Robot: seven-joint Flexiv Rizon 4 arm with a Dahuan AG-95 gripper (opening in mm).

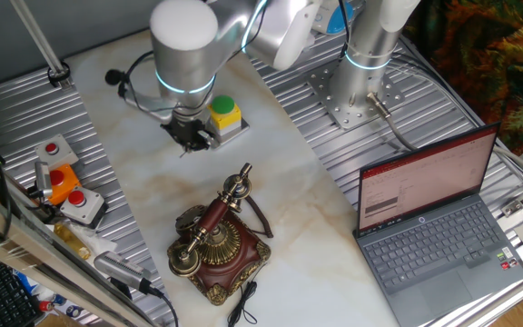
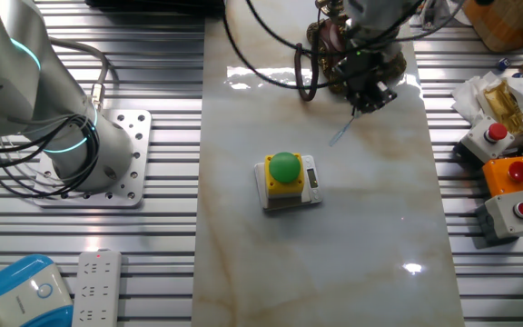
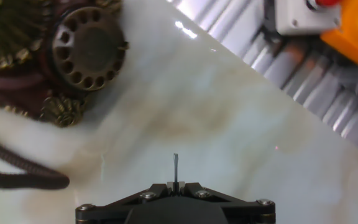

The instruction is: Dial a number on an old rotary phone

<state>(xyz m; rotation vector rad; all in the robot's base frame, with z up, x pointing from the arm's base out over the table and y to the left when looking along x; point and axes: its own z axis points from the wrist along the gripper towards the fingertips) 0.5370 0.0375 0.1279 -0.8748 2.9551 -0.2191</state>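
Robot arm: smooth silver-grey cylindrical links with white rounded joint caps, each joint ringed by a thin glowing cyan band. The column rises from a square metal base plate (image 2: 121,159) drilled with rows of holes. Black cables loop beside the wrist. The claw (image 1: 189,136) is a compact black block with silver screws, holding a thin, pale strip-like object (image 3: 175,167).
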